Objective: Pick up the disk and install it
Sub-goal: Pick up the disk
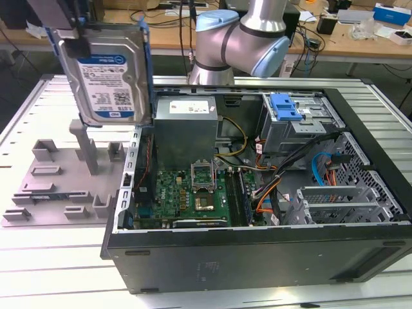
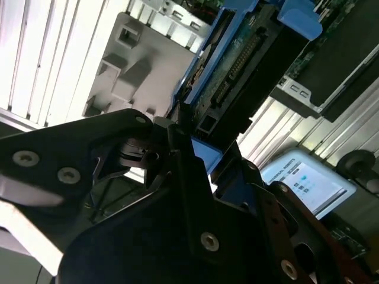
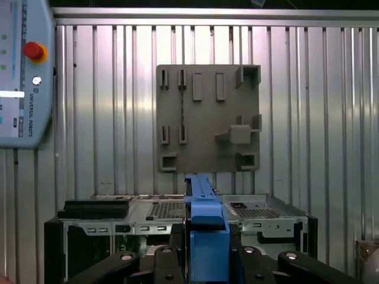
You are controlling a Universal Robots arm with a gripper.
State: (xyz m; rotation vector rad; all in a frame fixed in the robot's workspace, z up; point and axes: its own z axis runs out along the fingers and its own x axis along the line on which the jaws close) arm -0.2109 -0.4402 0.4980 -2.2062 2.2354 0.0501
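The disk [image 1: 106,71], a silver hard drive with a blue-and-white label in a blue carrier, hangs upright in the air at the exterior view's upper left. It is above the grey fixture plate [image 1: 58,187] and beside the open computer case [image 1: 257,257]. My gripper [image 1: 76,35] is shut on its top edge. In the second wrist view the disk's connector edge [image 2: 237,65] runs away from the dark fingers [image 2: 177,148]. In the first wrist view the blue carrier [image 3: 204,225] sits edge-on between the jaws, with the fixture plate [image 3: 207,118] beyond it.
Inside the case lie a grey power-supply box [image 1: 187,129], a green motherboard [image 1: 193,193], a drive cage with a blue latch [image 1: 286,106] and loose cables [image 1: 322,170]. The arm's base [image 1: 238,38] stands behind the case. A teach pendant [image 3: 23,71] rests on the ribbed table.
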